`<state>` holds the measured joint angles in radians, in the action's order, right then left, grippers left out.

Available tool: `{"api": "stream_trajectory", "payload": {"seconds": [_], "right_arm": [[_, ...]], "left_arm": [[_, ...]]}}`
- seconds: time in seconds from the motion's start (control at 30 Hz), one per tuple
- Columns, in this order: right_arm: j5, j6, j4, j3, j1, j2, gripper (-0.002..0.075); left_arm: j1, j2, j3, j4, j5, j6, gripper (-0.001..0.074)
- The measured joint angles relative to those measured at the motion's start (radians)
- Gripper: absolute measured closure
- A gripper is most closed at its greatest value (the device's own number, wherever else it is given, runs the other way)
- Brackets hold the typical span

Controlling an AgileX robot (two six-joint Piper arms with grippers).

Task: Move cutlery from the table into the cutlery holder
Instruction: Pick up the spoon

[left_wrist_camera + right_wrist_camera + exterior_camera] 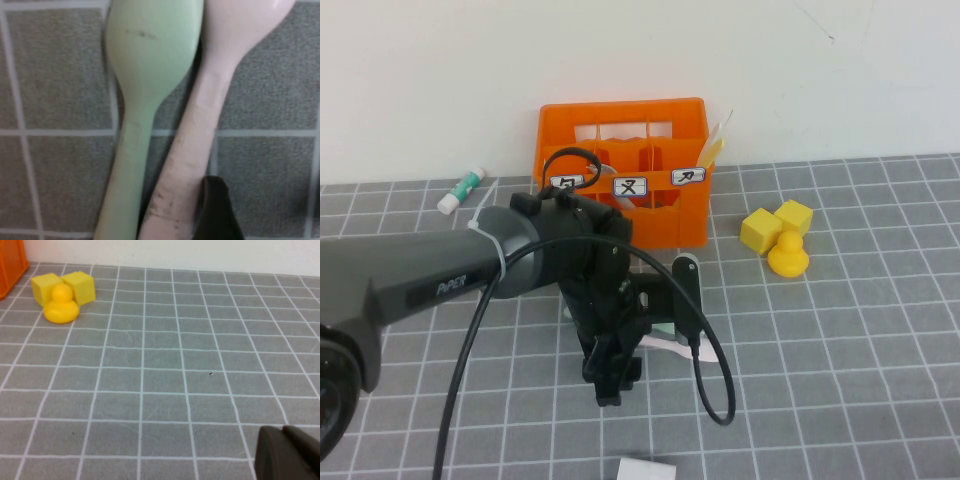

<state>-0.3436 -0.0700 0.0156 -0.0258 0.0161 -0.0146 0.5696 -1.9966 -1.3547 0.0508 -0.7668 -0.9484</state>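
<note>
A mint-green spoon [145, 75] and a pale pink spoon [210, 90] lie side by side on the grey gridded table [55, 85]. My left gripper [610, 378] points down over them. One black fingertip [215, 212] shows right beside the pink spoon's handle; the other finger is out of frame, so the jaws stand apart. In the high view only slivers of the green spoon [665, 328] and the pink spoon [670, 347] show past the arm. The orange cutlery holder [620, 170] stands behind. The fork does not clearly show. My right gripper [287, 452] is shut and empty, high over bare table.
Pale sticks [715, 145] stand in the holder's right compartment. Two yellow cubes [775, 222] and a yellow duck [787, 255] sit right of the holder. A glue stick [460, 190] lies at the back left. A white object [646, 470] lies at the front edge.
</note>
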Motion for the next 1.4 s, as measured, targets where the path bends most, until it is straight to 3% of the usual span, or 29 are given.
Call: {"api": "stream_trajectory", "payload": {"seconds": [0.43,0.93,1.2,1.4], "right_arm": [[0.000,0.000,0.000,0.000,0.000,0.000,0.0729],[0.000,0.000,0.002,0.000,0.000,0.000,0.0729],[0.000,0.000,0.002,0.001,0.000,0.000,0.0729],[0.000,0.000,0.002,0.001,0.000,0.000,0.0729]], "left_arm": [[0.000,0.045,0.000,-0.006,-0.029,-0.062,0.0337],[0.000,-0.011,-0.002,-0.008,0.092,-0.180,0.0356],[0.000,-0.023,-0.010,-0.004,0.091,-0.179,0.0440],[0.000,-0.025,-0.017,0.004,0.037,-0.065,0.0626]]}}
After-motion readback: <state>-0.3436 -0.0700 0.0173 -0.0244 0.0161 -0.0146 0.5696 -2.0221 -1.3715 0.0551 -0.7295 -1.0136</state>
